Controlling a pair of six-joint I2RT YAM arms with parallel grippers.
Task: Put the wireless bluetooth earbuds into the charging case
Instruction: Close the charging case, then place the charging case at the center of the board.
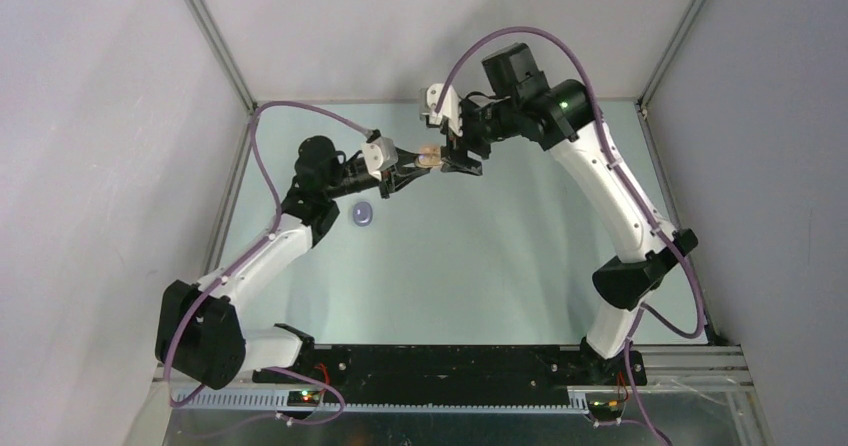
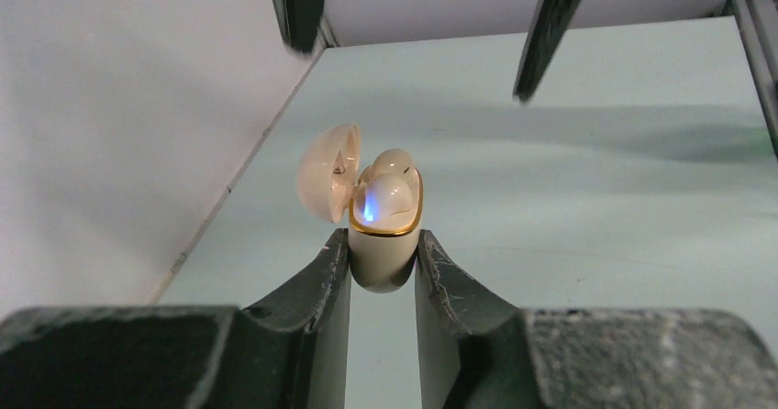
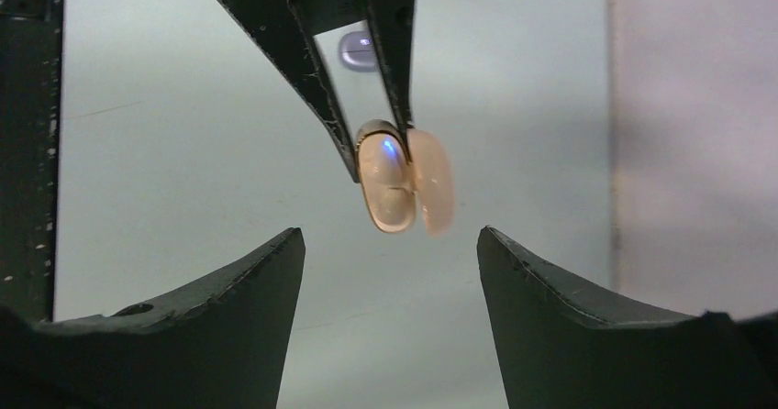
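Glossy cream case [image 2: 383, 267] (gold rim, domed lid [image 2: 326, 175] swung open) is clamped between the scuffed dark jaws of the left gripper [image 2: 383, 242]. Two smooth cream earbuds [image 2: 390, 193] are seated inside, blue-lit. The right gripper [image 3: 390, 233] is spread wide, touching nothing.

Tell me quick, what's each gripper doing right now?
Left gripper: closed on the case, whose lid is open.
Right gripper: open, holding nothing, facing the case.
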